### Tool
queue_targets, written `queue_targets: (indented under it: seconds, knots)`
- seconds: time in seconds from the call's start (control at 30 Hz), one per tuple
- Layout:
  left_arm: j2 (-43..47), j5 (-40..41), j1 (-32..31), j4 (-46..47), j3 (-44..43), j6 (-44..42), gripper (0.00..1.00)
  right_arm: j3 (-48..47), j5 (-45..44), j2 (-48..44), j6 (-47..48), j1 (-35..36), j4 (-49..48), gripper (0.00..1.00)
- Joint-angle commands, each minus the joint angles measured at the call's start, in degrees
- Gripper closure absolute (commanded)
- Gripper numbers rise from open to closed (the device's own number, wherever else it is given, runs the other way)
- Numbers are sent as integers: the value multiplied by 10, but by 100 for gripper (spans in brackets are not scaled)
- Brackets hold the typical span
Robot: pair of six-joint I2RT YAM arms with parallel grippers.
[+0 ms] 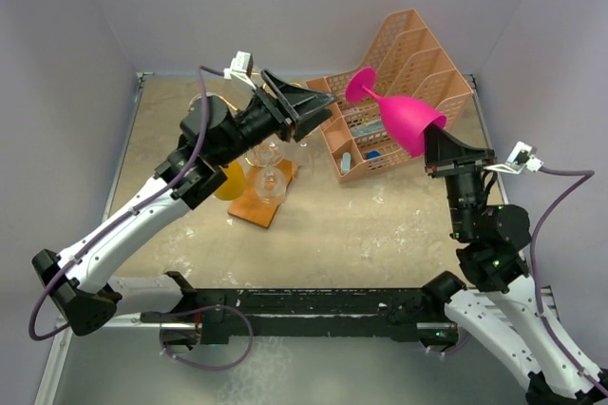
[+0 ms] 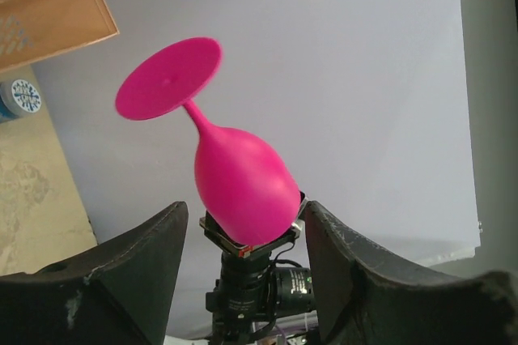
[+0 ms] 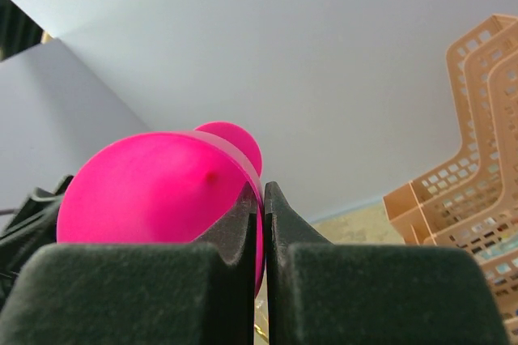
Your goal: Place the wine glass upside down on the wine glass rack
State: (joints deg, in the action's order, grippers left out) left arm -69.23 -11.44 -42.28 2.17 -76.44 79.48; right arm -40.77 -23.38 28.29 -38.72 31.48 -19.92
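The right pincer (image 1: 433, 136) pinches the pink wine glass (image 1: 410, 120) by its rim, aloft near the surface's (image 1: 380, 224) right edge. The left pincer (image 1: 323, 106) hangs spread above the wine glass rack (image 1: 262, 207), left of centre.

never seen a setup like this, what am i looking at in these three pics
These are two robot arms bolted at a table's near edge. The wide picture comes from a camera above and behind them: left arm on the left, right arm on the right. The other two come from cameras on each wrist, looking past that arm's own jaws. On the table stand a gold wire wine glass rack with a copper-brown base and a peach mesh file organiser. The right arm's jaws pinch the rim of a pink wine glass, held tilted in the air. The left arm's jaws are open and hold nothing.
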Motion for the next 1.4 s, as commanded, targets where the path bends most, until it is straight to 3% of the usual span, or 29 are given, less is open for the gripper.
queue_targets:
  seconds: [0.0,0.13,0.43,0.8,1.13,1.37]
  knots:
    - [-19,100,-41,80,11,70,44,9,5,-2,-15,0,-98,100]
    - [-47,128,-64,66,-21,65,44,23,18,-1,-22,0,-126,100]
    - [-53,286,-97,53,-22,95,45,7,29,14,-35,0,-108,100]
    - [-94,357,-133,41,-67,87,59,-5,60,25,-41,0,-92,100]
    - [-89,386,-145,1,-63,85,60,-9,91,31,-35,0,-103,100]
    - [-106,390,-145,8,-77,77,70,-20,162,44,2,0,-103,100]
